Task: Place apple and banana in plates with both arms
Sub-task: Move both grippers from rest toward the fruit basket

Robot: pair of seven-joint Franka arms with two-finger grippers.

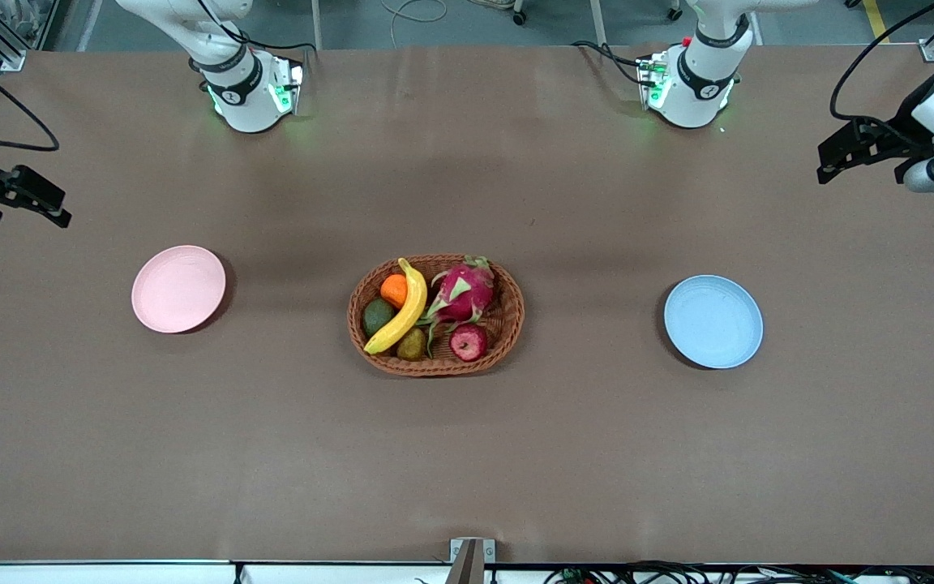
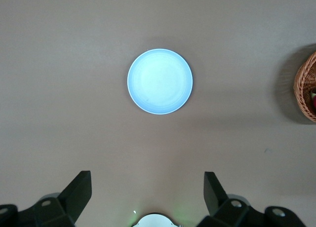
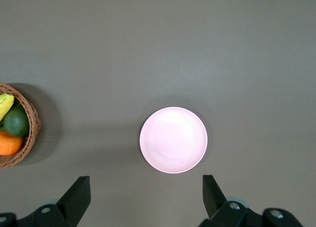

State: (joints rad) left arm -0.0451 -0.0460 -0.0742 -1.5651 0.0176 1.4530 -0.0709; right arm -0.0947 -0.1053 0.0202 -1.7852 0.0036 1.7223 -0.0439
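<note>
The yellow banana (image 1: 404, 313) and the dark red apple (image 1: 469, 341) lie in a brown wicker basket (image 1: 507, 280) at the table's middle. The banana's end also shows in the right wrist view (image 3: 5, 104). The pink plate (image 1: 178, 289) (image 3: 173, 139) lies toward the right arm's end and the blue plate (image 1: 713, 321) (image 2: 160, 81) toward the left arm's end; both are bare. My left gripper (image 1: 830, 166) (image 2: 147, 181) is open and empty, high over its end of the table. My right gripper (image 1: 49, 203) (image 3: 146, 184) is open and empty, high over its end.
The basket (image 2: 306, 86) (image 3: 30, 119) also holds a pink dragon fruit (image 1: 463, 292), an orange (image 1: 393, 289), a dark green avocado (image 1: 377, 315) and a brownish kiwi (image 1: 411, 345). The two arm bases stand at the table's edge farthest from the front camera.
</note>
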